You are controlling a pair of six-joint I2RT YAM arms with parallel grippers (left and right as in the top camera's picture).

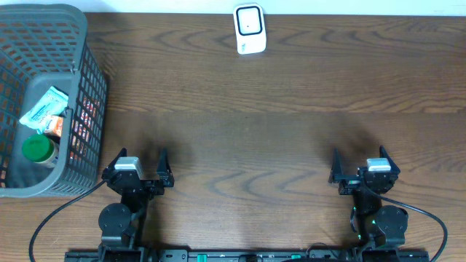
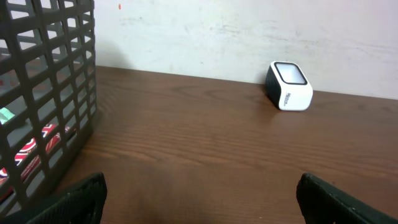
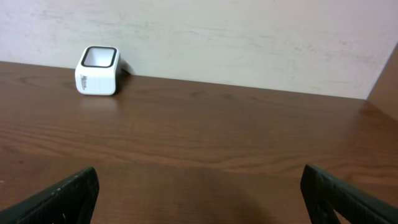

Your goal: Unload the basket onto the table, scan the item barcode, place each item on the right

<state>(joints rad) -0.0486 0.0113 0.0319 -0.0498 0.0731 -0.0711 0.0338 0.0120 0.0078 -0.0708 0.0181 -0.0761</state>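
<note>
Both my left pincer (image 1: 142, 160) and right pincer (image 1: 360, 161) gape fully open and empty, and the packet (image 1: 45, 108) and bottle (image 1: 38, 149) lie in the basket (image 1: 91, 80) at about nine o'clock from the left one, the nearer arm, with the scanner (image 1: 249, 29) at the table's (image 1: 255, 109) twelve o'clock edge.

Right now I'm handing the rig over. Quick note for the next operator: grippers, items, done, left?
Left gripper: open, empty, beside the basket.
Right gripper: open, empty, at the near right.
Scanner: middle of the table far edge.
Items: packet and green-capped bottle in the basket, with others.
Done: nothing picked.
Left: lift an item out and show its barcode to the scanner.
</note>
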